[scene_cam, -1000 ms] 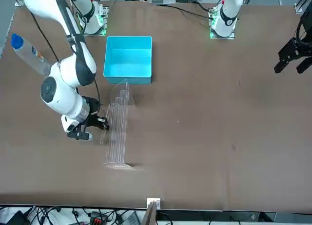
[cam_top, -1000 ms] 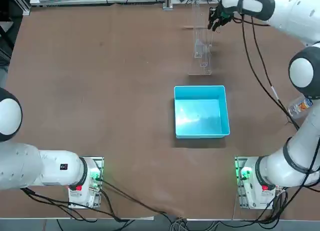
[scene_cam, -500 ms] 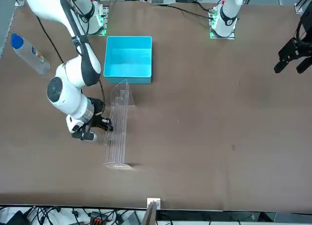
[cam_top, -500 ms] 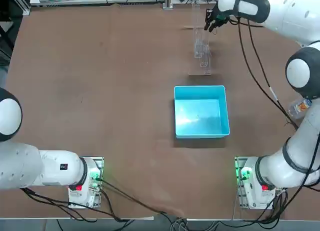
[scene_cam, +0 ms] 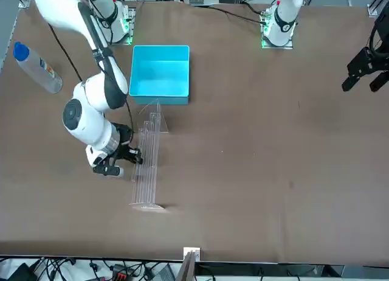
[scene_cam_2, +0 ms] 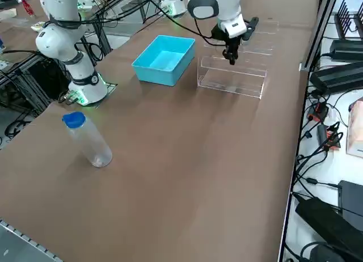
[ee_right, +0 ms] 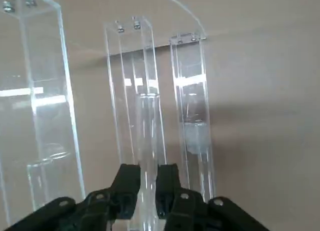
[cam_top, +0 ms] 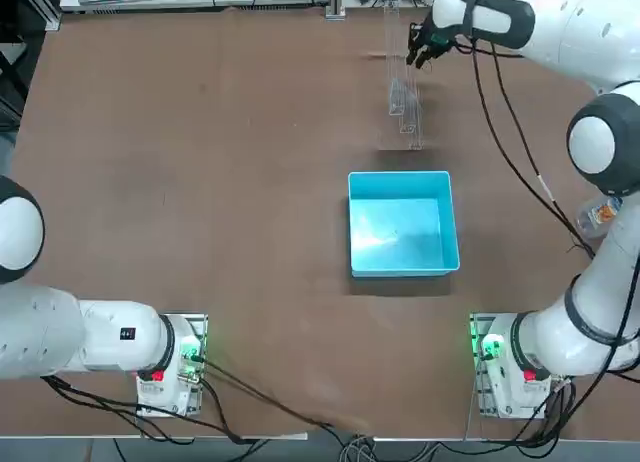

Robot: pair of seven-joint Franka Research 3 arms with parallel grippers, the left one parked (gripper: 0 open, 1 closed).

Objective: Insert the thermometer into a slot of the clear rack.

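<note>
Now the right tool (ee_right: 146, 183) pinches a slim, glassy thermometer (ee_right: 148, 141) before the clear rack (ee_right: 125, 91).

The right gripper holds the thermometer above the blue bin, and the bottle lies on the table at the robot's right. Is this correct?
Not fully. The right gripper holds the thermometer at the clear rack, not above the blue bin; the top view shows it beyond the bin. The bottle does lie at the robot's right.
</note>
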